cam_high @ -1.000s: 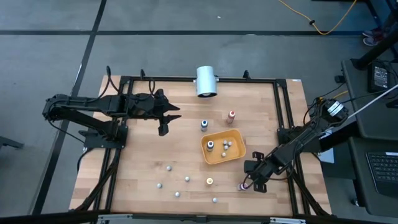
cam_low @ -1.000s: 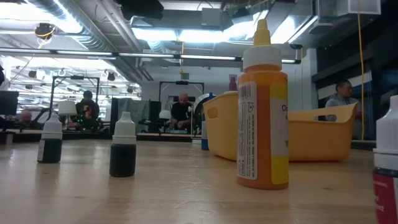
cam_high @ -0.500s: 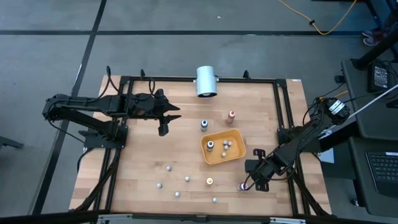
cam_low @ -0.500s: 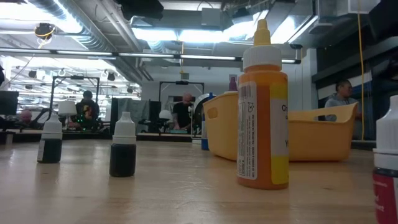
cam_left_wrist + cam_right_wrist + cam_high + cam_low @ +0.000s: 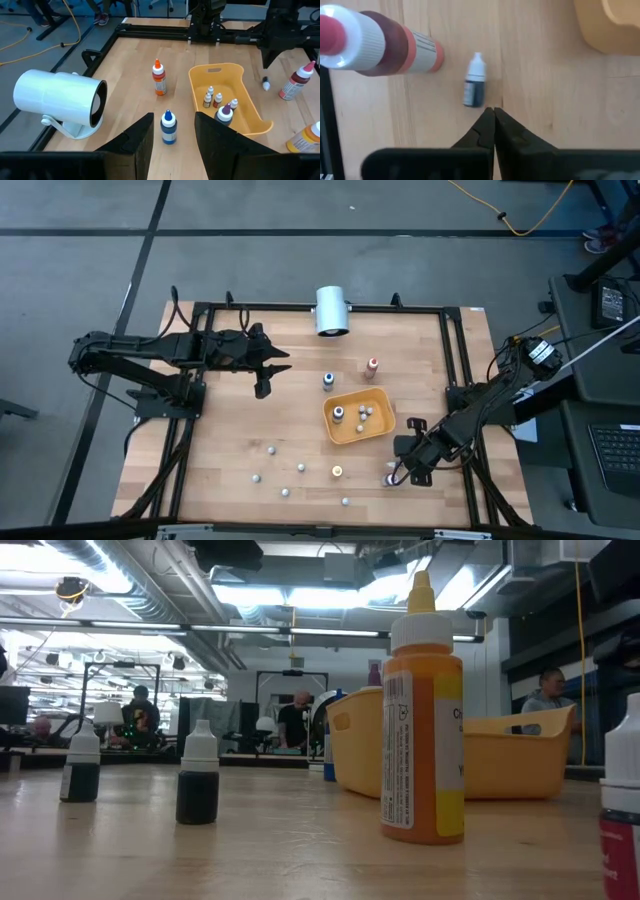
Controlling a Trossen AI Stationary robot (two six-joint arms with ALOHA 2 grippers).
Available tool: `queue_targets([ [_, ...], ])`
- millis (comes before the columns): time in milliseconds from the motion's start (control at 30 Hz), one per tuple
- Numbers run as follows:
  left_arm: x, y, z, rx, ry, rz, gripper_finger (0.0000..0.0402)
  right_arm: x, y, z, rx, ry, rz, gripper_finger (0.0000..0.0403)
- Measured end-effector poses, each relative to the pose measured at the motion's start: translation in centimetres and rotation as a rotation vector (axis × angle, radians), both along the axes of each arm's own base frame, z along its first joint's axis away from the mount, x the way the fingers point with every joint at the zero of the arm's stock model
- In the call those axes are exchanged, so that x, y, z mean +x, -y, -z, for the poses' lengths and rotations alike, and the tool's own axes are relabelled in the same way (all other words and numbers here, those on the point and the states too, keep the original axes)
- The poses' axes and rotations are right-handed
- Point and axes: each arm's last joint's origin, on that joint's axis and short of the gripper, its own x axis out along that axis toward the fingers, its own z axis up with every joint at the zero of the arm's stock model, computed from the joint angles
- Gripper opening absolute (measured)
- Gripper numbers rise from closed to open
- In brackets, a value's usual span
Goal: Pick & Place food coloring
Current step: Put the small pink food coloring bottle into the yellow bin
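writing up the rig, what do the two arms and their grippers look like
Both arms are dark, jointed and slim, with black cables along them. The left gripper has two dark, flat-sided fingers. The right gripper has dark fingers tapering to points.

A: What's changed?
B: Right gripper (image 5: 493,111) only. Fingers have come fully together, empty, tips just beside a small dark dropper bottle (image 5: 474,89) lying on the tabletop (image 5: 540,90).
A: Arm moved?
B: Barely; the high view shows it nudged slightly at the near right corner.
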Motion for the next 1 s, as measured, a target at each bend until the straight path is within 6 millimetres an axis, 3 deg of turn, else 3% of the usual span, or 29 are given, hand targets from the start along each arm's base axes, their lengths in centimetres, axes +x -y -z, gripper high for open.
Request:
queue_targets([
  [233,0.0,0.0,0.0,0.0,0.0,0.0,0.0139,-0.6,0.5,2.0,0.039,-0.012,0.067,0.0039],
  [633,0.0,0.0,0.0,-0.004,-0.001,0.011,0.0139,0.7,-1.1,0.2,0.216,0.054,0.007,0.014],
  [1000,0.0,0.0,0.0,0.009,-0.004,0.017,0.0139,1.2,-1.4,0.9,0.275,0.021,0.24,0.0231],
])
